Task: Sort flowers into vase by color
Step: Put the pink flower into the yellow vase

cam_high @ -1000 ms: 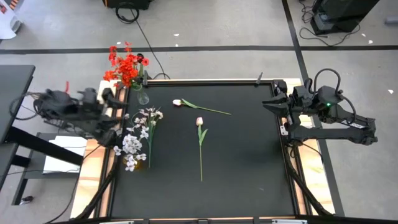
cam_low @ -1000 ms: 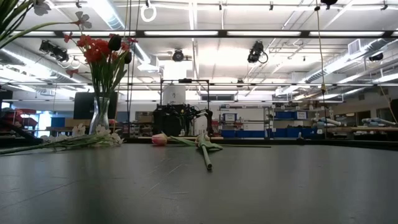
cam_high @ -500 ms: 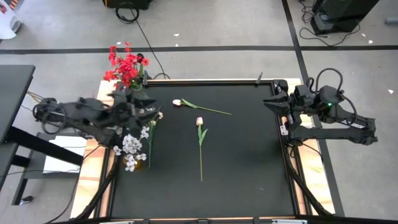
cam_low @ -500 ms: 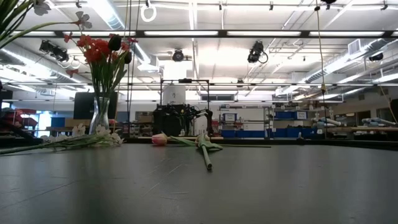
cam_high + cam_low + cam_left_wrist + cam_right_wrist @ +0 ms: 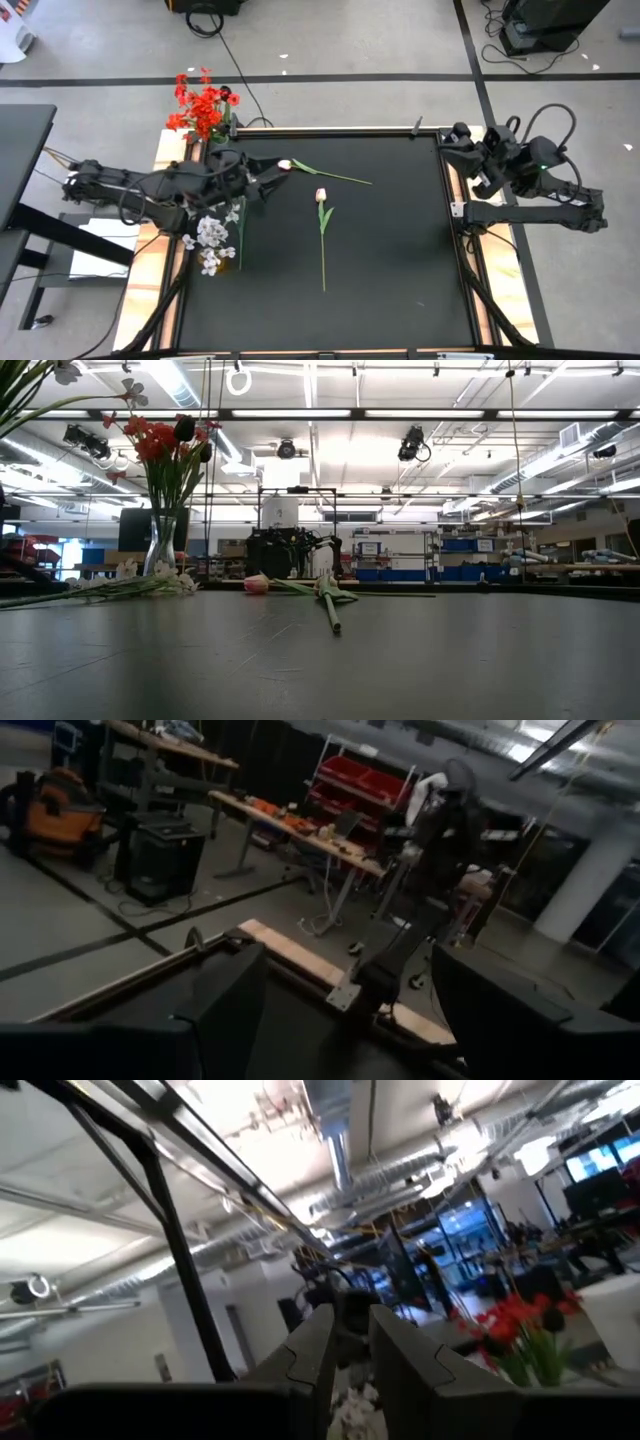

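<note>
Far left of the black tabletop (image 5: 400, 250): a glass vase (image 5: 160, 544) stands at the far-left corner and holds the red sprays (image 5: 203, 105). Their blooms hang out past the tabletop's edge in the high view.

Next, the left gripper (image 5: 262, 178) reaches in from the left side, above the tabletop and just in front of the vase. Its jaws stand spread, as the left wrist view shows, with nothing between them. The white sprays (image 5: 212, 235) lie under and just nearer than the left arm, at the left edge. One has its blossoms clustered at the far end, by the vase, and its stem runs toward the near side.

Just right of the left gripper lies one pink tulip (image 5: 285, 165), its bloom lining up with the jaw tips in the high view but well below them. Its stem runs right and slightly nearer, so the long axis points away from the gripper. A second tulip (image 5: 321, 196) lies at mid-tabletop, bloom at the far end and stem running straight toward the near edge.

Judgement: the first tulip is the likely next pick. The left arm is much the nearer. The jaws would have to cross the stem just behind the bloom.

Far right: the right gripper (image 5: 447, 140) waits at the far-right corner, well apart from every flower. Its jaws are held narrowly apart and empty.
</note>
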{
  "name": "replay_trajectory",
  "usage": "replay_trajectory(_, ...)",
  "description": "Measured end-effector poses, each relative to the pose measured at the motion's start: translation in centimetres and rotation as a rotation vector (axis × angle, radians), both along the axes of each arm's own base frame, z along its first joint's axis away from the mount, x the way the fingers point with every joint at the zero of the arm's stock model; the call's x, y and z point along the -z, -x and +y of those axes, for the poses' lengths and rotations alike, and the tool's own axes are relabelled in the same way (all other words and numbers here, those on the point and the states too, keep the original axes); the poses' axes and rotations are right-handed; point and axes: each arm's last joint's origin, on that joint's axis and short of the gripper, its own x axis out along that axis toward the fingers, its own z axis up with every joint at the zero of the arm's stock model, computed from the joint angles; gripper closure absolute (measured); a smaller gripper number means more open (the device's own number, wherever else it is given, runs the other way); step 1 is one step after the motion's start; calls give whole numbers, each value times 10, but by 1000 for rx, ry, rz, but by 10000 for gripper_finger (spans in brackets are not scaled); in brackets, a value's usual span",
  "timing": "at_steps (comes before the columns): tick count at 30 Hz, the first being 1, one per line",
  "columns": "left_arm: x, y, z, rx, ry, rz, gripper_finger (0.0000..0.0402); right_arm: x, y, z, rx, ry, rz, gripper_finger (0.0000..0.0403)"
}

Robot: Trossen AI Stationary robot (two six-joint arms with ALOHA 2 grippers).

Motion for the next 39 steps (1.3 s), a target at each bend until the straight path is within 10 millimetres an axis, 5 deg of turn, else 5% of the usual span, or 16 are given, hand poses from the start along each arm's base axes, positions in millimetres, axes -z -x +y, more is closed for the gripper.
replay_trajectory(4,8,-8,5,-23,8,50,116,-2,0,-2,71,-3,-20,327)
replay_trajectory(7,16,-18,11,-24,20,78,116,5,-8,-8,162,-174,26,328)
replay_trajectory(14,26,-39,24,32,51,87,116,40,-65,-20,182,-284,335,329)
replay_trajectory(31,32,-21,30,26,-30,266,116,129,-169,-35,160,-368,753,329)
replay_trajectory(39,41,-16,30,28,-29,370,116,148,-221,-44,165,-292,969,329)
